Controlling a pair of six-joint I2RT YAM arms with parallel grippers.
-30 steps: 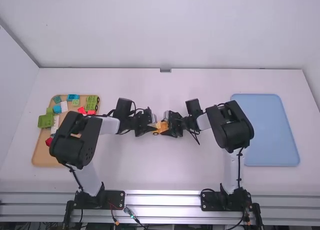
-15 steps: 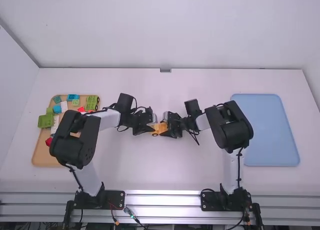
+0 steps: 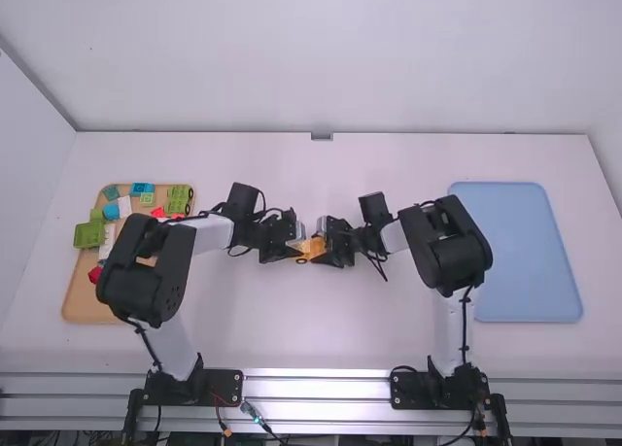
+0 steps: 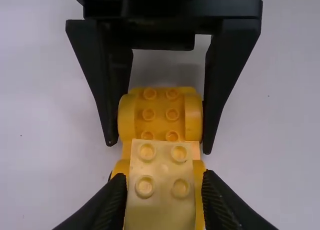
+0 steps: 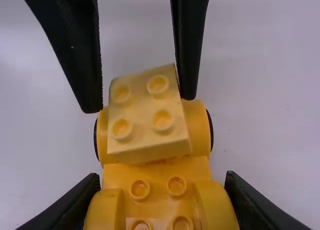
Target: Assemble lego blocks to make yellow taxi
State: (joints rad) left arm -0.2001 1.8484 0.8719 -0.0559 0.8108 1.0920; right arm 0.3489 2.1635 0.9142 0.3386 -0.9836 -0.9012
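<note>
High view looks down; close wrist views share yellow blocks [image 4: 160, 126].

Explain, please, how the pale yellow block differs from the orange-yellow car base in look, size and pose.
The pale block is lighter in colour than the car base. The block is small and box-shaped, whereas the base is longer, with rounded parts at its sides and black wheels. The block looks turned askew against the base. Both have round studs on top.
</note>
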